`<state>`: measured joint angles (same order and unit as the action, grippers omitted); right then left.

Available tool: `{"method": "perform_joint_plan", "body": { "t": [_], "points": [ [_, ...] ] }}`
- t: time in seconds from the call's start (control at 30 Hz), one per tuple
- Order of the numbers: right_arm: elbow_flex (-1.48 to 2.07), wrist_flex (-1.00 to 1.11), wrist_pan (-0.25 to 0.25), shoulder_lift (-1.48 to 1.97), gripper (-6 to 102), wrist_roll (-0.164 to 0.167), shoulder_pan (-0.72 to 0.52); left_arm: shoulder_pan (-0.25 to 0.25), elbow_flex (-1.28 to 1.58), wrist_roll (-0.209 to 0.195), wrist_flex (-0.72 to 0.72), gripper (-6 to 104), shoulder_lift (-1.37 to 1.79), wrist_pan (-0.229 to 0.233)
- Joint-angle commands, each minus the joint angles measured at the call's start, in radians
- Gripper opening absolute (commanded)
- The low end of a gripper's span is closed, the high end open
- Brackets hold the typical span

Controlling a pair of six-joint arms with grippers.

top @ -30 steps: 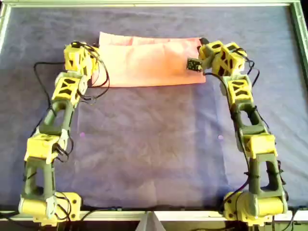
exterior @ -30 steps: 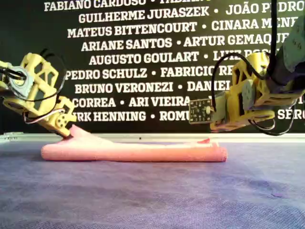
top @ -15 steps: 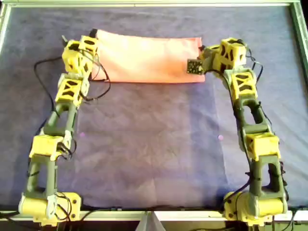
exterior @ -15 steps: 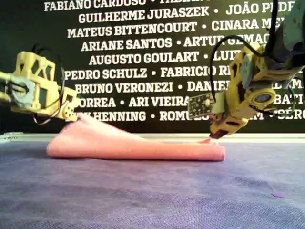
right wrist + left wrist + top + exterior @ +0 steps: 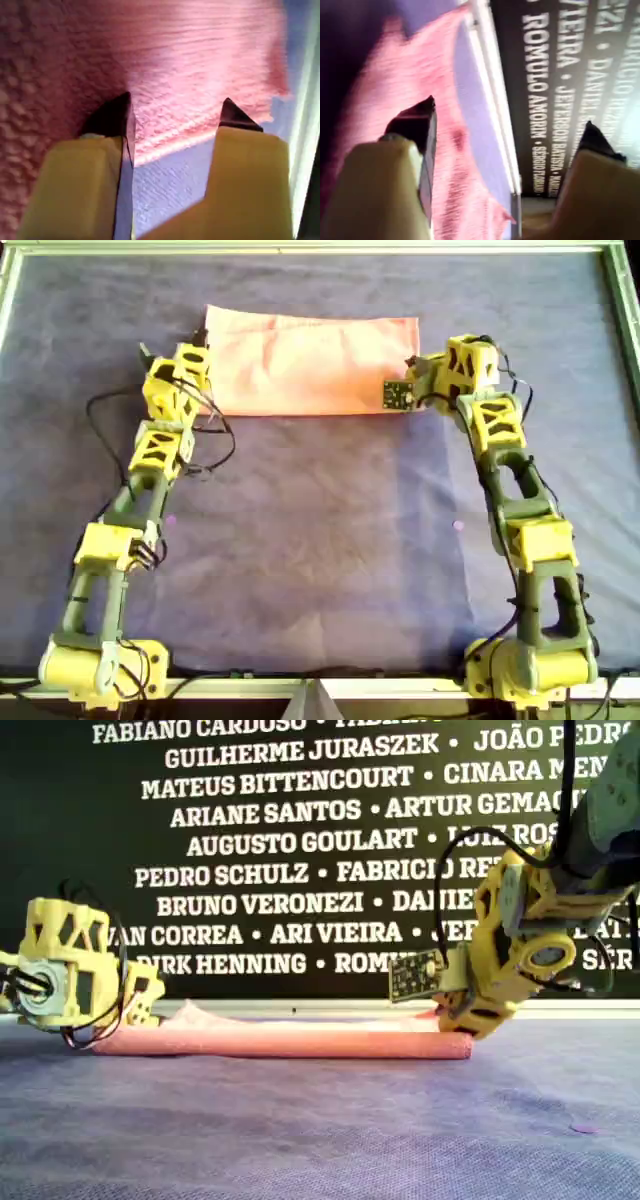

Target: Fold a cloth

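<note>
Broadly, the purple-grey fabric-covered bench (image 5: 300, 540) fills the overhead view, framed by a pale rail. The salmon-pink ribbed cloth (image 5: 310, 360) lies toward 12 o'clock on it.

The cloth is a long flat band running from 9 o'clock to 3 o'clock. In the exterior view it sits low on the bench with a rounded near edge, which suggests it is already doubled over once. One fold looks done, and a second, bringing one short end onto the other, would probably finish the task.

Two yellow six-joint arms reach up from the 6 o'clock rail. One arm (image 5: 150, 455) ends at the cloth's 9 o'clock end and the other arm (image 5: 505, 465) at its 3 o'clock end. That placement suits working both short ends at once. The wrist views do not firmly settle which arm is which.

The first gripper (image 5: 510, 117) has its jaws spread wide with nothing between them. It hovers over pink cloth, with the rail and the lettered black wall beyond.

The second gripper (image 5: 177, 100) is likewise parted and empty. Its dark tips sit over the line where the cloth's edge meets the bench, a sensible spot for pinching that edge.

Since the cloth is thin, a pinch may catch one layer or both.
</note>
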<state>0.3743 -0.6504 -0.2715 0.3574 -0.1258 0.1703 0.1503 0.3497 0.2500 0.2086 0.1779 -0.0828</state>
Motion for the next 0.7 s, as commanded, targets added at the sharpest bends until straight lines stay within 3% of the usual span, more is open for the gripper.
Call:
{"method": "perform_joint_plan", "body": {
  "t": [0.0,0.13,0.2,0.23,0.33,0.4,0.5,0.57,0.67],
  "points": [
    [-0.087,-0.048,-0.008,0.043,46,0.006,-0.005,0.014,-0.063,-0.003,0.005,79,0.054,0.006],
    [-0.089,-0.052,-0.008,0.051,22,0.006,-0.014,0.014,-0.083,-0.005,-0.044,33,0.063,0.006],
    [-0.089,-0.052,-0.008,0.057,20,0.006,-0.014,0.014,-0.084,0.012,-0.044,11,0.080,-0.011],
    [-0.089,-0.052,-0.008,0.063,22,0.006,-0.014,0.014,-0.084,0.012,-0.046,6,0.103,-0.014],
    [-0.081,-0.052,-0.008,0.075,35,0.006,-0.014,0.014,-0.066,0.014,-0.066,14,0.184,-0.017],
    [-0.072,-0.055,-0.008,0.081,49,0.006,-0.014,0.014,-0.064,0.014,-0.069,30,0.216,-0.015],
    [-0.071,-0.115,-0.008,0.097,69,0.008,-0.014,0.015,-0.063,0.011,-0.101,59,0.244,0.025],
    [-0.080,-0.187,-0.008,0.112,79,0.008,-0.014,0.018,-0.063,0.011,-0.199,73,0.287,0.077],
    [-0.089,-0.299,-0.008,0.129,89,0.008,-0.012,0.063,-0.063,0.011,-0.479,76,0.383,0.204]
  ]
}}
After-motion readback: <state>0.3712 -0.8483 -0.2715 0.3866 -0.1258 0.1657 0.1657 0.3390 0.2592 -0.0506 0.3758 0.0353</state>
